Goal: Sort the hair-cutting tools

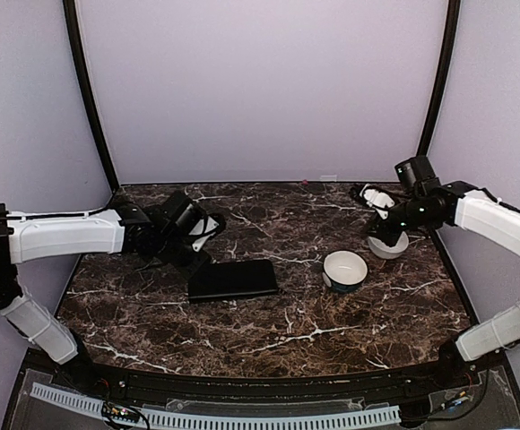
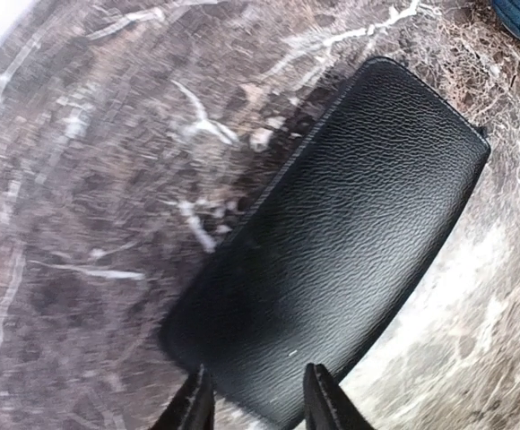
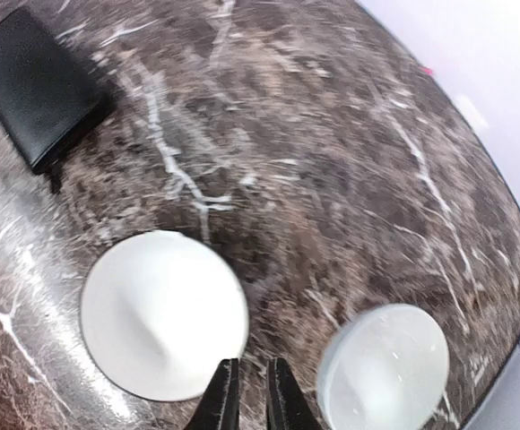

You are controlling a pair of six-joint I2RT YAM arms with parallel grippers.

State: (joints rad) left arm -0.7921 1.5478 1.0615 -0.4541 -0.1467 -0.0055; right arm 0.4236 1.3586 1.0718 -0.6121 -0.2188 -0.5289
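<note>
No scissors or comb-like pieces show in any view; the hair-cutting tools are hidden or out of view. My left gripper [image 1: 199, 251] hovers over the left end of a flat black zip case [image 1: 233, 279]. In the left wrist view the gripper [image 2: 255, 408] is open and empty, its jaws standing over the near end of the closed case [image 2: 332, 233]. My right gripper [image 1: 372, 199] is held above the table at the back right. In the right wrist view it [image 3: 253, 403] is empty, its jaws almost together with only a thin gap.
A white bowl [image 1: 345, 269] with a dark outside stands right of the case, and a paler bowl [image 1: 388, 244] stands behind it; both look empty in the right wrist view [image 3: 161, 313] [image 3: 385, 367]. The dark marble table [image 1: 269, 340] has lilac walls round it.
</note>
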